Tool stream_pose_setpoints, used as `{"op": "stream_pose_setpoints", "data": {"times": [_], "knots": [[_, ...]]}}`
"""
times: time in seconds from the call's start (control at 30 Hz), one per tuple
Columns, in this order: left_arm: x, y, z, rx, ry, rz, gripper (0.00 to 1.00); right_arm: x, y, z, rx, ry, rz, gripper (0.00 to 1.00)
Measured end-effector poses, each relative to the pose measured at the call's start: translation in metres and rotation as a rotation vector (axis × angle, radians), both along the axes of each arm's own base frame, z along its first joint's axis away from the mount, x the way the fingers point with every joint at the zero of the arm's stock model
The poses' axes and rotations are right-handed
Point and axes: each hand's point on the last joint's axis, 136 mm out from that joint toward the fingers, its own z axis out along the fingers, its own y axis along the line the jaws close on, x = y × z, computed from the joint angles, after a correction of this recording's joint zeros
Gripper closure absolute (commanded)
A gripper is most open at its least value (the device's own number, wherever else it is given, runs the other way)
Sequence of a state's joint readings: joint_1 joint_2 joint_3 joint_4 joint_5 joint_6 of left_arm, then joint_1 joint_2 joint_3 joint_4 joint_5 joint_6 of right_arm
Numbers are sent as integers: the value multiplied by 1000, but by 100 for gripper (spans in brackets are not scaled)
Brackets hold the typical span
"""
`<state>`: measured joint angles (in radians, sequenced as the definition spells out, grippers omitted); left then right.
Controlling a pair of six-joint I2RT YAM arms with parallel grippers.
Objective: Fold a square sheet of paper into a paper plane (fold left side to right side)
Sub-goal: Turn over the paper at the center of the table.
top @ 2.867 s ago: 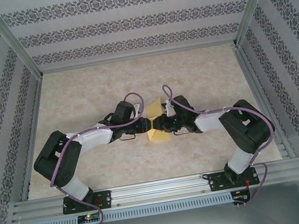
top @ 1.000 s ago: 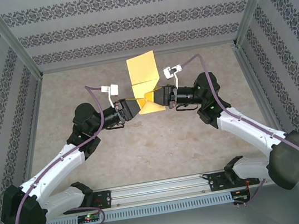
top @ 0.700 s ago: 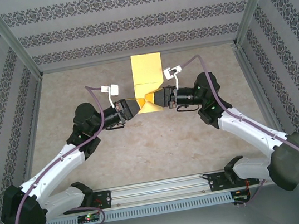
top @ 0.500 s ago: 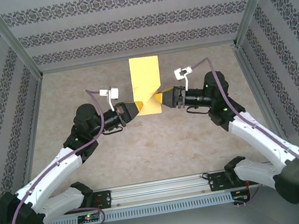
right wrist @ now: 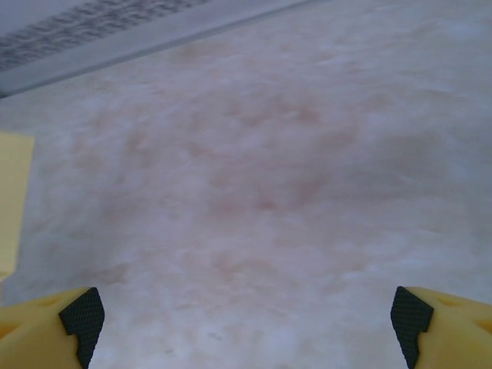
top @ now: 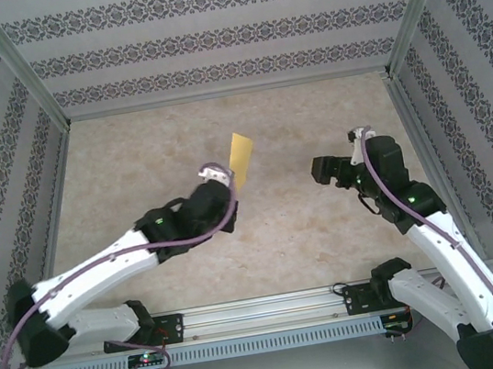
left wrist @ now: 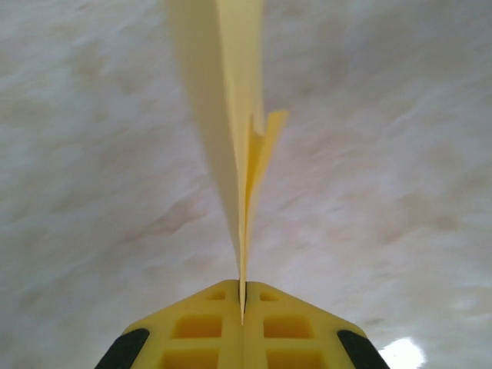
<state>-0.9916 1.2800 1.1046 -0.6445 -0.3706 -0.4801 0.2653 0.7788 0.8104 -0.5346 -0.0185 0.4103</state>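
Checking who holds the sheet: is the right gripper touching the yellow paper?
Apart. The top view shows bare table between the open right gripper and the paper, which the left gripper pinches.

White arms [top: 101,266], purple cables [top: 367,166], yellow grippers [left wrist: 242,307] [right wrist: 246,319]

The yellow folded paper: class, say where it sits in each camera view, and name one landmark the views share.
Top external: the yellow folded paper stands near the centre, above the left claw.
Left wrist: the paper runs edge-on from bottom centre to the top edge, pinched in that claw.
Right wrist: the paper is a sliver at the left edge.
Shared landmark: the marbled beige tabletop.
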Motion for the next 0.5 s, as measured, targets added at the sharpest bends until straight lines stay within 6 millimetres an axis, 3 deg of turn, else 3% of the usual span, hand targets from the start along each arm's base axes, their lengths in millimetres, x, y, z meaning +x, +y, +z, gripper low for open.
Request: {"op": "stream_pose_setpoints", "data": {"times": [0.2,0.33,0.5], "knots": [[8,23,-43,466,34,203,100,-10,-30,-10,-82,4,-111,2],[7,37,-70,673,78,268,95,-14,-38,-7,-99,-7,-141,2],[6,35,-109,852,167,279,94,-16,-41,-4,-97,-24,-153,2]]}}
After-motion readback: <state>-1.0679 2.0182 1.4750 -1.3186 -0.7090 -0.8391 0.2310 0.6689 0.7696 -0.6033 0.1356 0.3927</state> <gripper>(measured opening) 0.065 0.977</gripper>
